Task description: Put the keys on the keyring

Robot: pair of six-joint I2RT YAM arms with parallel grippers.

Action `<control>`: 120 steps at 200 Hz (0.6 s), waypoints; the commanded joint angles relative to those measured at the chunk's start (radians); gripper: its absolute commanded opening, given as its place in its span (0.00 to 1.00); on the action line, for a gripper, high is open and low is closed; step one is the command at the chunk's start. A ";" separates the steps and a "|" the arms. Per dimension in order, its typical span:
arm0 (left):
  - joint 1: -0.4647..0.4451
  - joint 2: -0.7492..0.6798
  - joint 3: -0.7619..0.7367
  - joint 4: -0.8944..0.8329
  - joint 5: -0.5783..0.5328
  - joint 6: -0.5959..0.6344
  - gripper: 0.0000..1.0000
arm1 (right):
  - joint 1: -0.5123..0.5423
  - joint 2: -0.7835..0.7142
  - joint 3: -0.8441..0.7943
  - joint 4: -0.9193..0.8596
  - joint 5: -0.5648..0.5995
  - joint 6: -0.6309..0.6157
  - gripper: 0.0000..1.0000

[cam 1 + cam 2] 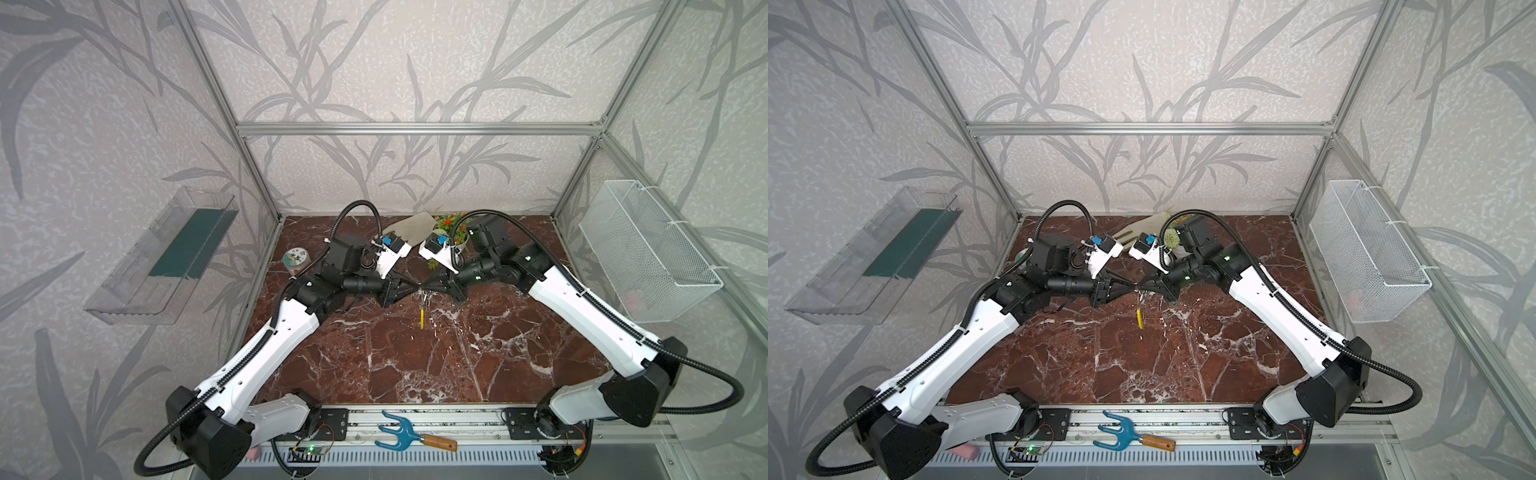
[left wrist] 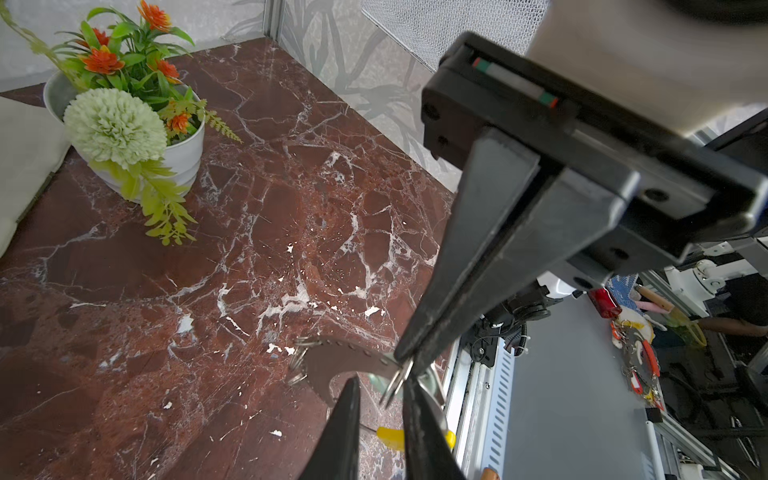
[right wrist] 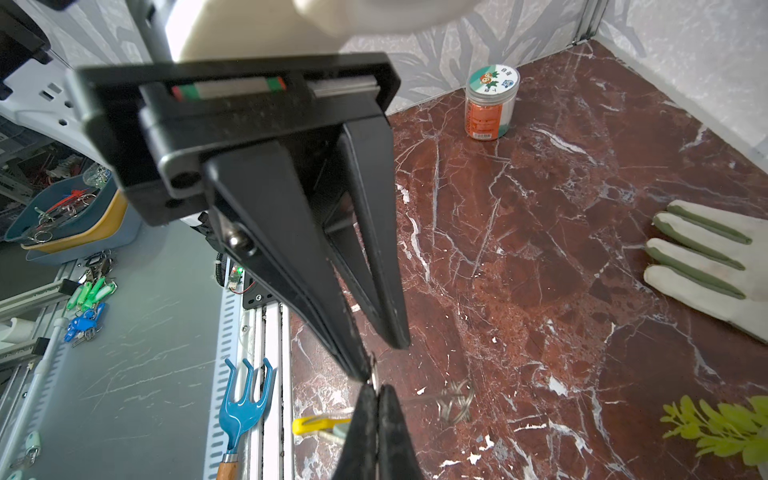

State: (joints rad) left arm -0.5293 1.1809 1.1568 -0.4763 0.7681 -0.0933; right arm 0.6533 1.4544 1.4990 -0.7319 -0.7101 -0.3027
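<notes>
Both grippers meet tip to tip above the middle of the marble table (image 1: 415, 365). My right gripper (image 1: 426, 286) (image 3: 377, 388) is shut on the thin grey wire of the keyring. The keyring hangs down edge-on in both top views, its yellow sleeve (image 1: 421, 320) (image 1: 1140, 319) (image 3: 316, 426) lowest. My left gripper (image 1: 417, 286) (image 2: 381, 386) has its jaws a little apart, one finger against the ring wire and nothing spanning the gap. The keys (image 1: 424, 296) (image 2: 340, 359) dangle just under the tips: a flat shiny piece with small split rings (image 3: 457, 401).
A white pot of artificial flowers (image 1: 451, 232) and a pale glove (image 3: 706, 266) sit at the back, and a round jar (image 1: 296, 259) at the back left. A blue hand rake (image 1: 399, 432) lies on the front rail. A wire basket (image 1: 648, 253) hangs on the right wall, a clear tray (image 1: 162, 257) on the left.
</notes>
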 commanded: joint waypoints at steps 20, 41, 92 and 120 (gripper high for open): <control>-0.006 0.001 0.034 -0.018 0.007 0.037 0.20 | 0.022 0.004 0.029 -0.009 -0.011 -0.010 0.00; -0.006 -0.001 0.036 -0.013 0.017 0.037 0.19 | 0.030 0.009 0.028 -0.008 -0.018 -0.007 0.00; -0.008 -0.003 0.034 -0.007 0.038 0.030 0.15 | 0.040 0.013 0.024 -0.008 -0.025 -0.006 0.00; -0.008 -0.011 0.029 0.008 0.045 0.024 0.08 | 0.043 0.015 0.020 -0.008 -0.025 -0.003 0.00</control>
State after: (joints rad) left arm -0.5293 1.1809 1.1568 -0.5091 0.7853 -0.0834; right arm 0.6765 1.4605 1.4990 -0.7322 -0.6994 -0.3042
